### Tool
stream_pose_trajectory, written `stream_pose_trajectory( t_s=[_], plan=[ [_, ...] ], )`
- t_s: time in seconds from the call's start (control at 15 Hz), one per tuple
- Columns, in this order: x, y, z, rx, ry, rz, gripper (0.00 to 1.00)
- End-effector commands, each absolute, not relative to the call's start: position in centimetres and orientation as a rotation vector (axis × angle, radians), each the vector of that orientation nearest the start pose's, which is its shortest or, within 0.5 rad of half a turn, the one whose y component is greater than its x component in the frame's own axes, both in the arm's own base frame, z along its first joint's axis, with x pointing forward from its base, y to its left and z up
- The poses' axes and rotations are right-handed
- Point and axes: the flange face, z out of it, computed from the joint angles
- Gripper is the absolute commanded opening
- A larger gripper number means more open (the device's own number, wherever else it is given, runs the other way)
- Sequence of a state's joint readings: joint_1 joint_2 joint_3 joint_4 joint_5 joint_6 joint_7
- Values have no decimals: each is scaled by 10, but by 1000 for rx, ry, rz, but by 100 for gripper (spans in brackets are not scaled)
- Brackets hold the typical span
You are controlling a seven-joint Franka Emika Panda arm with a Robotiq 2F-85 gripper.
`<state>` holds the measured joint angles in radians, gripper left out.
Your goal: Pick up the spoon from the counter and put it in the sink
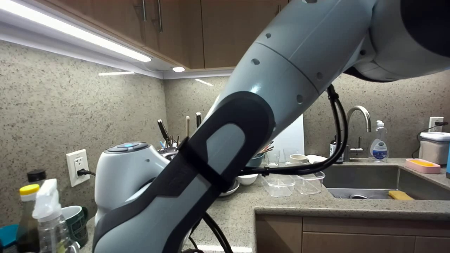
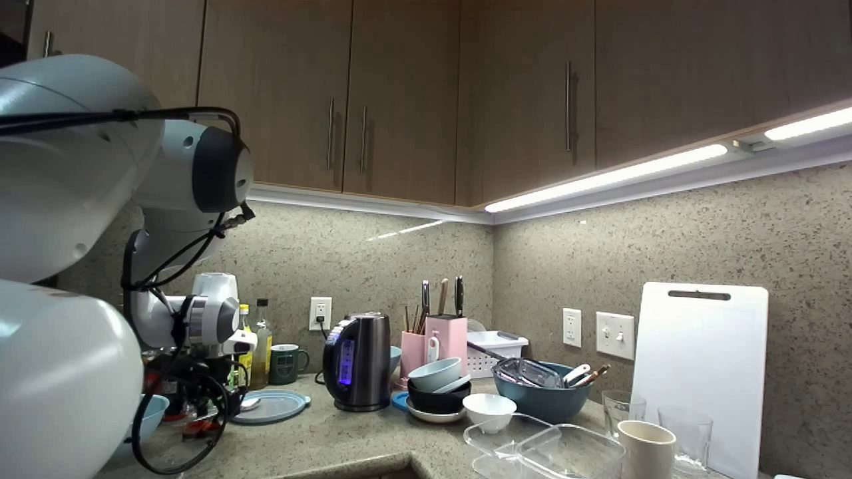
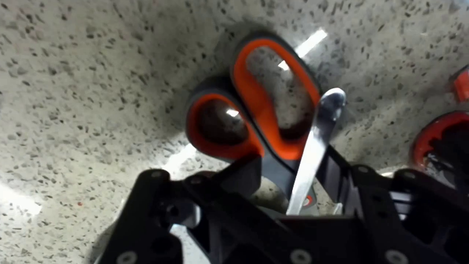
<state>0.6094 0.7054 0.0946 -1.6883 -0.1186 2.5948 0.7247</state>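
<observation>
we've got the gripper [image 3: 291, 167] low over the counter [image 3: 91, 110], fingers spread partway. the spoon [image 3: 311, 157] lies across some orange-and-grey scissors [image 3: 254, 95], its handle between the fingers with clear space on one side, so nothing's clamped; we can't tell if the finger just beside it touches. in an exterior view we see the sink [image 1: 364, 177], yellow sponge [image 1: 400, 195] inside.

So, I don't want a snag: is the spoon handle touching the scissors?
Cannot tell: in the wrist view the spoon handle crosses over the scissors, but from above any gap is hidden.
</observation>
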Motion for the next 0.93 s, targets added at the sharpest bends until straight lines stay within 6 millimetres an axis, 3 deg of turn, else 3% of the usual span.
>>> stream_pose_trajectory(
  t_s=[0.0, 0.13, 0.2, 0.53, 0.87],
  plan=[
    [539, 450, 205, -3010, -26, -253, 16],
    [539, 451, 208, -3012, -33, -267, 2],
    [540, 451, 209, -3015, -32, -270, 1],
    [535, 453, 221, -3026, -60, -282, 4],
    [519, 458, 249, -3025, -96, -308, 4]
  ],
)
